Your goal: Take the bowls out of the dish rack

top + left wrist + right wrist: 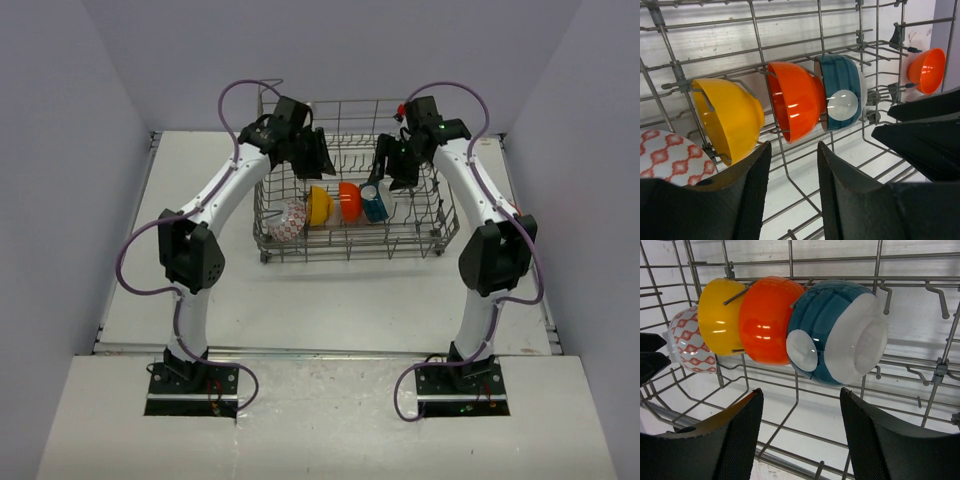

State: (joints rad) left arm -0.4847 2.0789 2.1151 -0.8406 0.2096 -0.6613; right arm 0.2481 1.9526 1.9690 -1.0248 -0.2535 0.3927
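Note:
The grey wire dish rack (440,215) stands mid-table. A row of bowls stands on edge in it: white with red pattern (287,218), yellow (320,205), orange (349,200), teal (375,205). My left gripper (318,165) hangs open above the yellow bowl (732,115) and the orange bowl (795,100), holding nothing (793,150). My right gripper (393,175) is open and empty (801,395), just short of the teal bowl (822,320). A pale white base shows on the teal one. A second orange bowl (927,70) shows past the rack's right side.
Upright tines and floor wires of the rack (795,405) lie right below both grippers. The right gripper's black fingers (925,130) show at the right of the left wrist view. White table (330,290) stretches in front of the rack.

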